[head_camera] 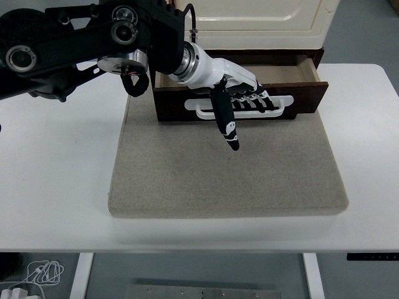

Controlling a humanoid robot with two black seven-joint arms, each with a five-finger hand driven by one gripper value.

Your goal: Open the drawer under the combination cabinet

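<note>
One left hand (240,93), fingers curled through one white loop handle (282,107), one dark wood drawer (308,93) pulled partly out under one cream cabinet (262,15), one grey soft mat (224,174), one white counter (56,187).

Bright, even overhead light, soft shadows, sharp focus; the dark arm (75,47) perhaps loses detail.

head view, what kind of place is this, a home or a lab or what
Most likely a robotics lab or test bench, not a home. A small cream cabinet with a dark wooden drawer sits staged on a grey mat on a bare white table, and loose cables lie on the grey floor below.
</note>
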